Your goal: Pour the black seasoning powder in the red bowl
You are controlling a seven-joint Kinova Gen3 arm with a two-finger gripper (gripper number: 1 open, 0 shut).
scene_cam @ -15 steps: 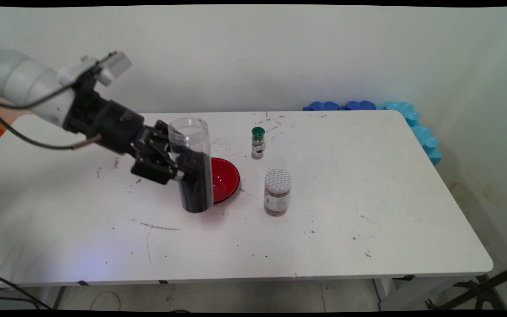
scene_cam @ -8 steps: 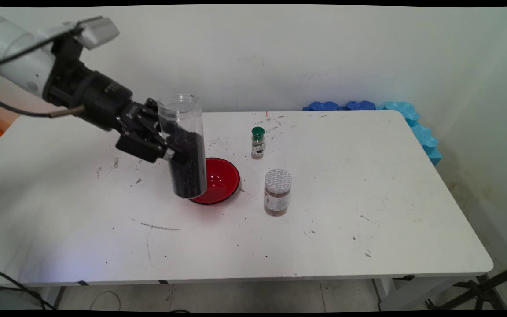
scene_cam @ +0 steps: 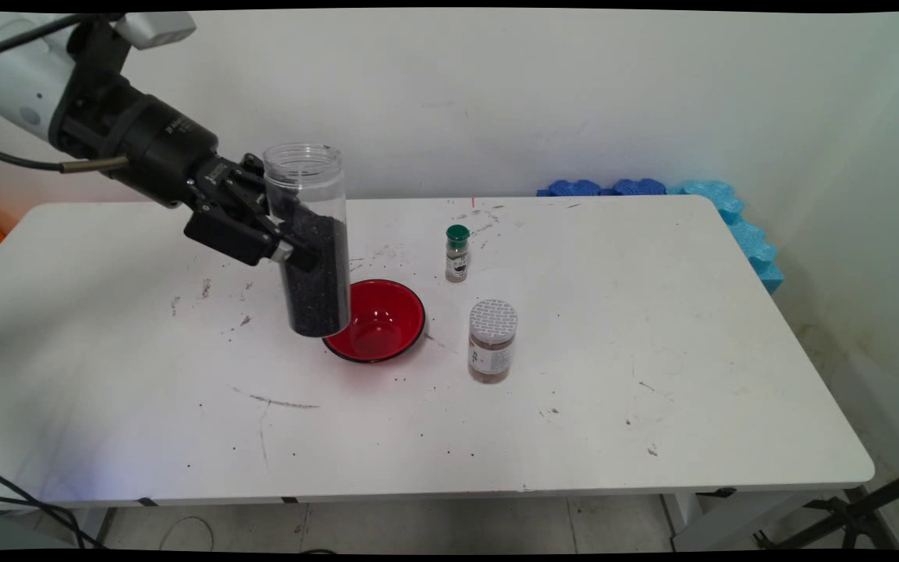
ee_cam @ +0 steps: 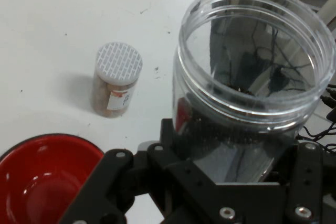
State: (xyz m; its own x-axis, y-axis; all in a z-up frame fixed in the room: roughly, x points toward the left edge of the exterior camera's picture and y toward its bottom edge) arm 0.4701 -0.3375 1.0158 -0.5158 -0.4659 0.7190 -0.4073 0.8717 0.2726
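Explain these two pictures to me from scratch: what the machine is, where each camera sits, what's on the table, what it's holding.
The machine is a white robot arm ending in a black two-finger gripper. One camera looks down across the white table; the other rides on the hand, looking along the fingers. The gripper is shut on a clear open jar partly filled with dark grains, held in the air, about upright. On the table are a red bowl, a brown-filled jar with a white lid and a small green-capped bottle.

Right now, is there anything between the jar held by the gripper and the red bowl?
Nothing visible. The gripper holds the open jar of dark grains above the table, beside the red bowl; both capped jars stand beyond the bowl.
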